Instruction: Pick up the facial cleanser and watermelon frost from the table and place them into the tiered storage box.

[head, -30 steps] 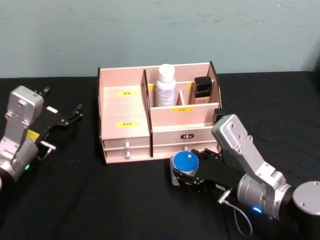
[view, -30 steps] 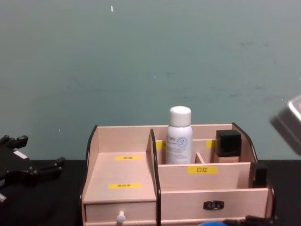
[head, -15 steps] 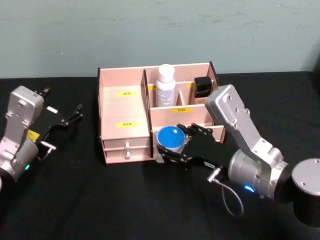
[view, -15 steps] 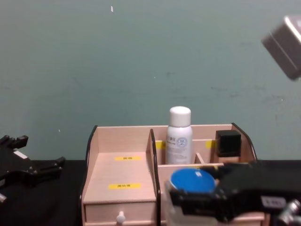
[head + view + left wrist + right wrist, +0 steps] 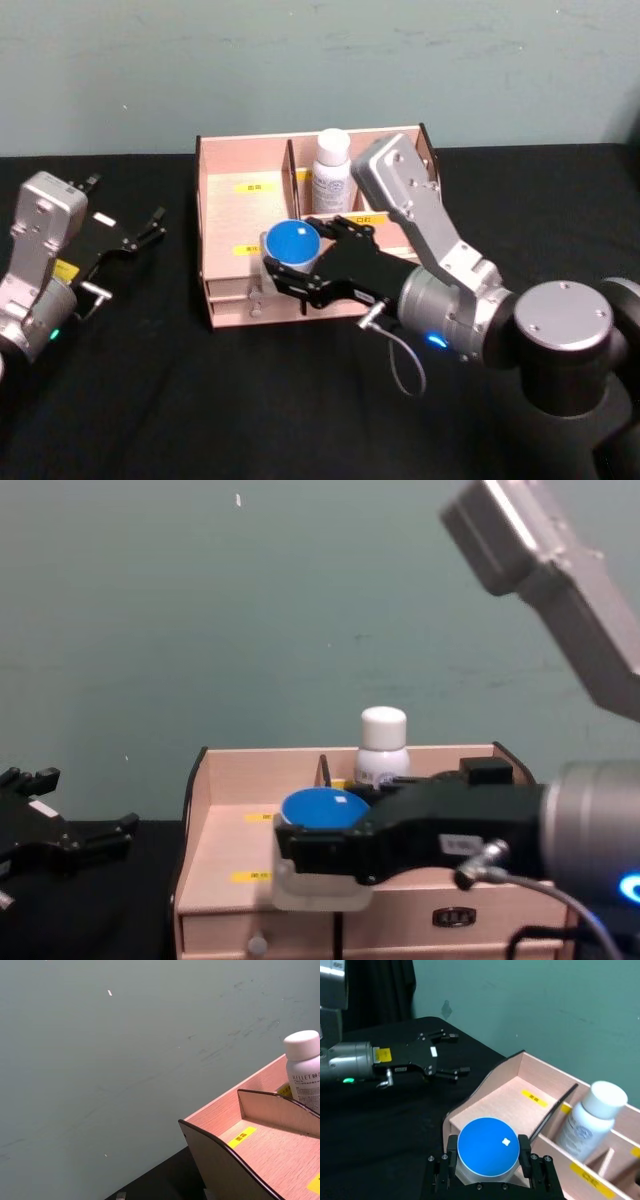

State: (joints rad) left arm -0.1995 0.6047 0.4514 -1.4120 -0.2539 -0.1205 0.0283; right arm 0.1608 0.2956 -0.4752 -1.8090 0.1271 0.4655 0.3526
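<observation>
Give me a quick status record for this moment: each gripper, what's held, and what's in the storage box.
right gripper: shut on the blue-lidded jar, held over the front of the box's left section
left gripper: open, parked over the table to the left of the box, holding nothing
tiered storage box: at the back middle of the black table
already in box: white bottle upright in a rear compartment
jar placement: not yet released

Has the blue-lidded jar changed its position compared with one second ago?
Yes. Held by the right tool, the blue-lidded jar rose from the table and went to the robot's left, over the tiered storage box.
</observation>
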